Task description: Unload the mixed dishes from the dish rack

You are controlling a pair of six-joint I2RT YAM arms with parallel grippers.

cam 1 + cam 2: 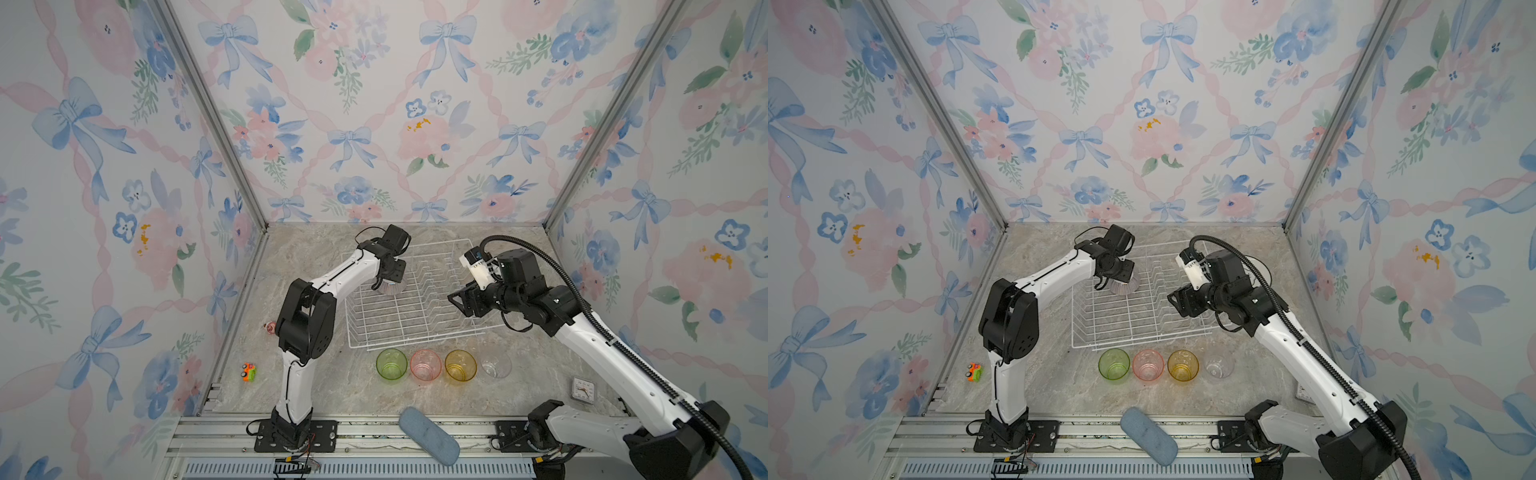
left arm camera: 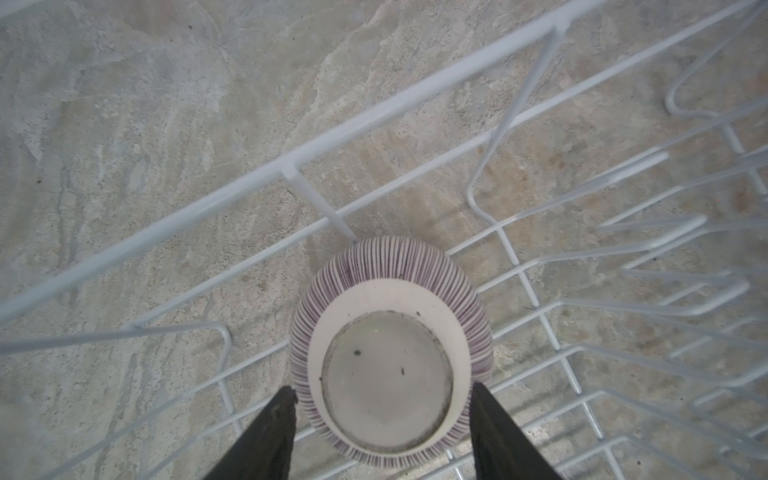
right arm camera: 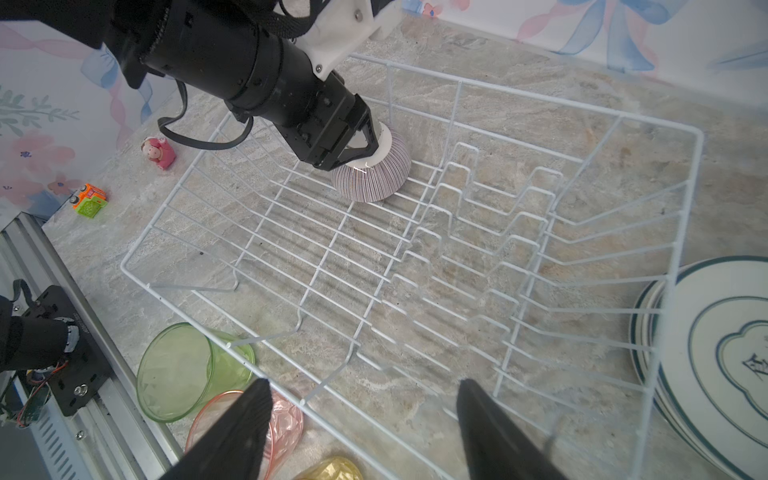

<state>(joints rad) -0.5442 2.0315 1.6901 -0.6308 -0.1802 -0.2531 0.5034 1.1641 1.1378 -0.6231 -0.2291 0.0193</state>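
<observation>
Nearest, lined up on the counter (image 1: 332,395): four smooth see-through cups (image 1: 426,365), already out. Then the white wire rack (image 1: 399,316), nearly empty. Over its near edge, right fingers (image 3: 232,436) wide open, holding nothing. Farther in, left fingers (image 2: 266,436) part open around the round, stripy, upside-down bowl (image 2: 386,374), last one inside. Beside the rack, flat dark-rimmed plates (image 3: 715,332) stacked.

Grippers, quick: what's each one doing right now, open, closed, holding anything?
Left gripper: jaws part open around the upside-down striped bowl in the dish rack.
Right gripper: jaws open, holding nothing.
</observation>
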